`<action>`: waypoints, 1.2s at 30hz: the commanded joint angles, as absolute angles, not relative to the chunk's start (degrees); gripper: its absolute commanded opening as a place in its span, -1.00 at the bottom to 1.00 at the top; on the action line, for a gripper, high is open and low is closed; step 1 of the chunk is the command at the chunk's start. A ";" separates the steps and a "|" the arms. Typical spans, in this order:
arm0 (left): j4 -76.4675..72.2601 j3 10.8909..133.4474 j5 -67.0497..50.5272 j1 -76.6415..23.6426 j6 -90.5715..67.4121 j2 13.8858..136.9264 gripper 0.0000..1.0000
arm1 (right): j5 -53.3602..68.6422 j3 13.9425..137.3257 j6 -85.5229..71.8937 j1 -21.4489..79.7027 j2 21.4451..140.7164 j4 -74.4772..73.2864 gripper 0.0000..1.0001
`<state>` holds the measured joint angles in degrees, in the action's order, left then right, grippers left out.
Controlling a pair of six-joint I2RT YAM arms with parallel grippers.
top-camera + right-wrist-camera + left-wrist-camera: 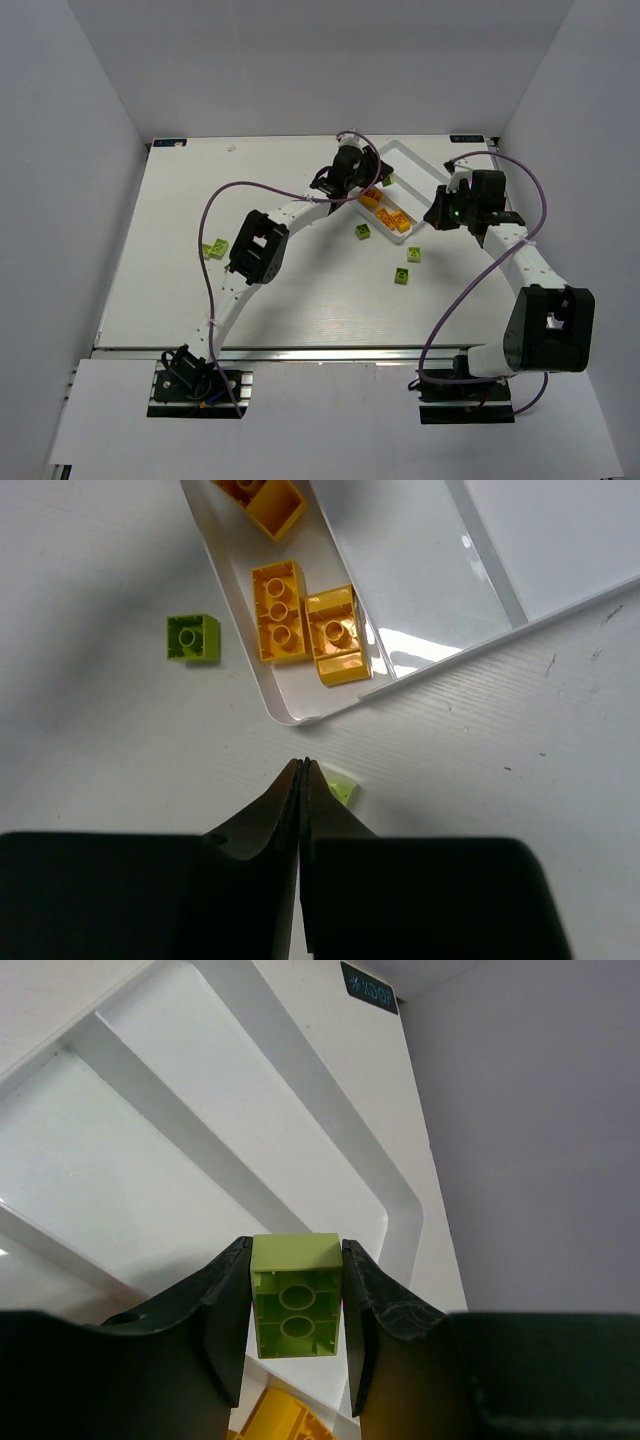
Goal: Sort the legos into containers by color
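My left gripper (380, 180) (296, 1244) is shut on a lime green lego (295, 1300) (389, 180), hollow underside facing the camera, above the white tray (418, 172) with its long compartments (150, 1190). Yellow legos (392, 215) (280, 612) lie in the tray's nearest compartment. My right gripper (437, 216) (303, 764) is shut with nothing between its fingers, raised near the tray's front corner (290, 715). A green lego (343, 788) on the table peeks out from behind its tip. Another green lego (193, 638) (363, 231) lies left of the tray.
Two more green legos (413, 255) (401, 275) lie on the table in front of the tray, and a green pair (215, 249) sits far left beside the left arm's elbow. Purple cables loop over both arms. White walls enclose the table.
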<state>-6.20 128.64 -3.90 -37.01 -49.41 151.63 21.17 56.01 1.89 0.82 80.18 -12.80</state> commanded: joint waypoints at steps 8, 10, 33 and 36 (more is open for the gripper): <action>-8.70 133.24 3.43 -38.14 -55.63 154.33 -0.32 | 24.52 53.70 2.64 0.79 76.82 -10.72 -0.74; -8.61 134.03 3.86 -38.14 -56.51 155.21 -0.21 | 24.96 53.44 3.07 0.79 76.47 -10.99 -0.54; -6.08 125.27 3.60 -34.20 -47.48 136.69 0.14 | 25.87 54.23 19.70 1.49 86.83 -24.70 -0.16; -5.19 110.70 5.96 -32.18 -43.08 124.22 0.08 | 21.55 52.91 17.32 3.42 87.10 -21.89 0.16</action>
